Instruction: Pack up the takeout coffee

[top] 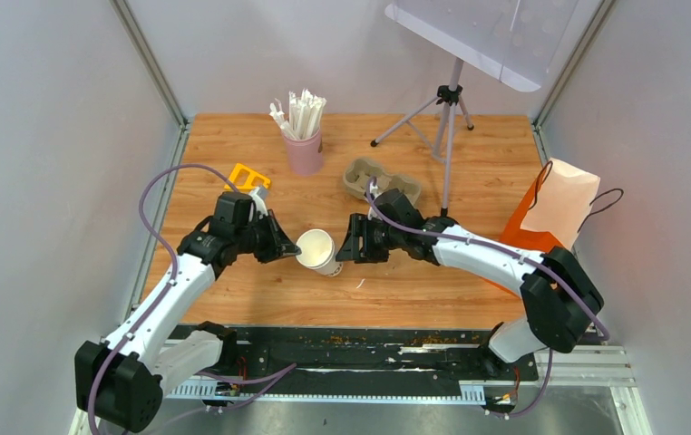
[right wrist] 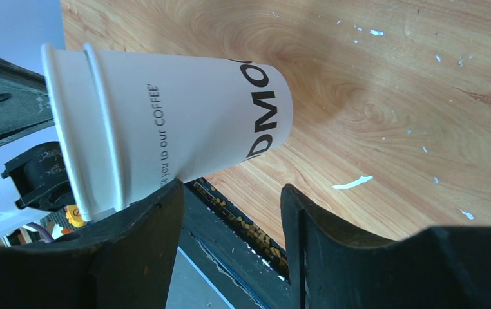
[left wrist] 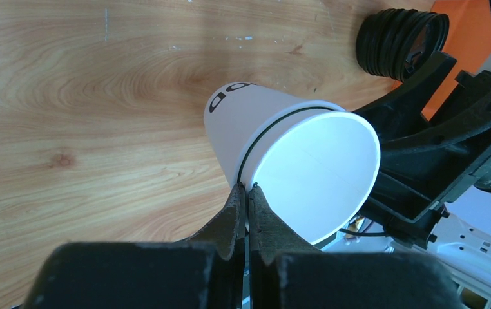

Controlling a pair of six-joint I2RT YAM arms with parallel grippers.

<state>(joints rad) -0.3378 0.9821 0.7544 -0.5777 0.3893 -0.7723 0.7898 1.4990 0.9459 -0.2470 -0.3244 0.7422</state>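
Two nested takeout coffee cups [top: 316, 251], whitish paper with dark print, hang tilted above the table's middle, their open mouth without a lid. My left gripper [top: 283, 246] is shut on their rim; in the left wrist view the fingertips [left wrist: 248, 188] pinch the rim of the cups [left wrist: 236, 122]. My right gripper [top: 349, 246] stands open just right of the cups. In the right wrist view the cups lie above the left finger [right wrist: 159, 219], and nothing sits between the open jaws of that gripper [right wrist: 231, 190].
A brown cardboard cup carrier [top: 380, 179] lies behind the right arm. A pink cup of white sticks [top: 304, 149] stands at the back, a tripod [top: 446, 118] beside it. An orange and white bag [top: 550, 213] is at the right, a yellow piece [top: 247, 177] at the left.
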